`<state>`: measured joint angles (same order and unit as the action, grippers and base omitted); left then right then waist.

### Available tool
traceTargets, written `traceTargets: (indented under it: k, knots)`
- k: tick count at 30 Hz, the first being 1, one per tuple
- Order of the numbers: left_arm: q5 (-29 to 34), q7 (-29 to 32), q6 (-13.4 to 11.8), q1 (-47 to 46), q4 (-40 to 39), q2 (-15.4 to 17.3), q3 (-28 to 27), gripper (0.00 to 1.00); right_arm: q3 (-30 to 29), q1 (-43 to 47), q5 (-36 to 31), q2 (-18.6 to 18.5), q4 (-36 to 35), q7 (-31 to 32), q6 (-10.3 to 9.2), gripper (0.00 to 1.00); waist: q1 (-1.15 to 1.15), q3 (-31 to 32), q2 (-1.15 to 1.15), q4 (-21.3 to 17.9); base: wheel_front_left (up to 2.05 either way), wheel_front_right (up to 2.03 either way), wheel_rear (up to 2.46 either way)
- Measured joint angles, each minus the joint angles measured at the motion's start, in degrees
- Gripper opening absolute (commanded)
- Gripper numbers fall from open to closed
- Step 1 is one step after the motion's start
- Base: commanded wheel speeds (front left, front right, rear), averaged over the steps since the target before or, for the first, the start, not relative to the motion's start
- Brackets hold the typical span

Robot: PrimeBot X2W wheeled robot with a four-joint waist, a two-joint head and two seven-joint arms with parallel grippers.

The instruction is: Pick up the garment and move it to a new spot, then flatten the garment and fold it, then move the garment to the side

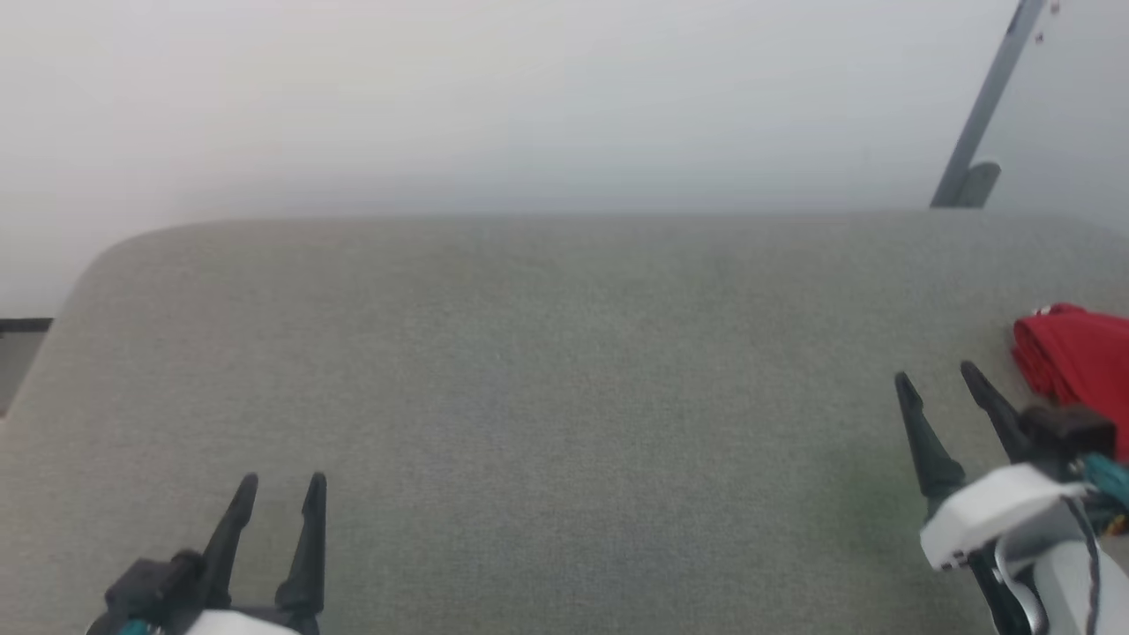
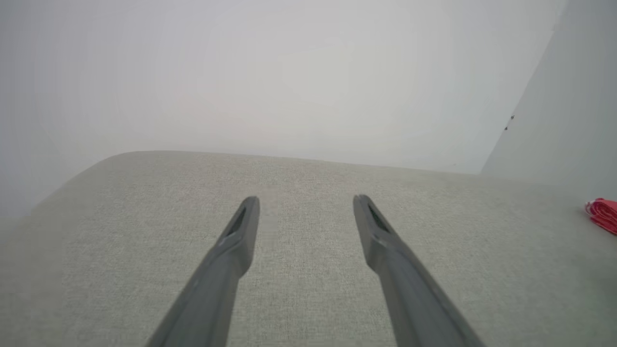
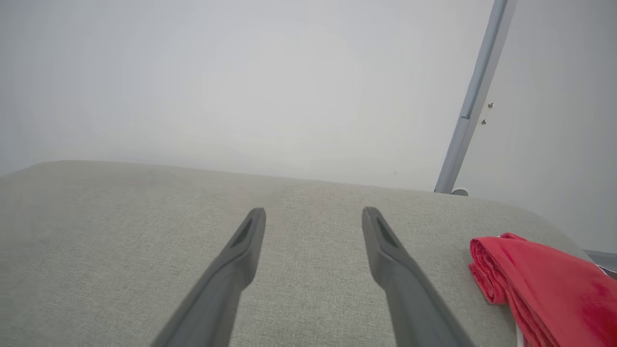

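Grey cloth-covered tabletop (image 1: 547,370) with rounded corners. Pale wall behind, and a grey post (image 1: 983,106) leaning at far right.

The garment (image 1: 1078,353) lies at the right edge of the tabletop. It is a compact red bundle with stacked layers along its near side and a sliver of white at the top. Emblem and stripes can't be made out.

Right tool (image 1: 935,375) sits just beside the bundle, on its left and not touching. Its fingers are spread wide with nothing between them. Left tool (image 1: 284,481) is well apart, raised over the near left of the tabletop, likewise wide and empty.

My reading is that the bundle looks folded and parked aside, so the last step seems done or nearly so. If this is instead the start, the next move calls for the right tool to swing toward the bundle. It should close over the layered edge and take every layer, so nothing spills open.
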<state>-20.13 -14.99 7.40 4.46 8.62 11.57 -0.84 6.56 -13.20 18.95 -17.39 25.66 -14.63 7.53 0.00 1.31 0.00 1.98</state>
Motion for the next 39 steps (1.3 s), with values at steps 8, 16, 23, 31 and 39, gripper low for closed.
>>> traceTargets:
  k: [8, 16, 23, 31, 39]
  knots:
    - [0.5, 0.0, 0.0, 3.9, -3.1, 0.0, -1.0, 1.00, -4.8, 5.6, 0.2, 0.6, -5.2, 0.1, 0.00, 1.00, 0.00, 2.0, 0.00, 1.2, 0.00, 0.00, 0.00]
    - [0.6, 0.0, 0.0, 7.9, -5.8, -0.9, -3.0, 1.00, -8.9, 11.4, 0.1, 2.5, -12.0, 2.6, -0.01, 1.00, 0.00, 2.8, 0.00, 1.5, 0.00, 0.00, 0.00]
    - [0.6, 0.0, 0.0, 8.3, -6.2, -1.2, -3.6, 1.00, -10.0, 12.7, -0.3, 3.6, -14.8, 4.1, -0.01, 1.00, 0.00, 2.8, 0.00, 1.2, 0.00, 0.00, 0.00]
    - [0.5, 0.1, 0.0, 8.4, -4.9, -2.2, -3.5, 0.00, -10.1, 14.1, -0.2, 5.1, -14.1, 4.6, 0.00, 0.00, 0.00, 2.6, 0.00, 0.9, 0.00, 0.00, 0.00]
    - [-5.6, 1.9, 0.0, 8.1, -3.0, -3.2, -3.3, 0.00, -10.3, 15.0, 5.9, 6.4, -12.7, 6.4, 0.00, 0.00, 0.00, 2.4, 0.00, 0.8, 0.00, 0.00, 0.00]
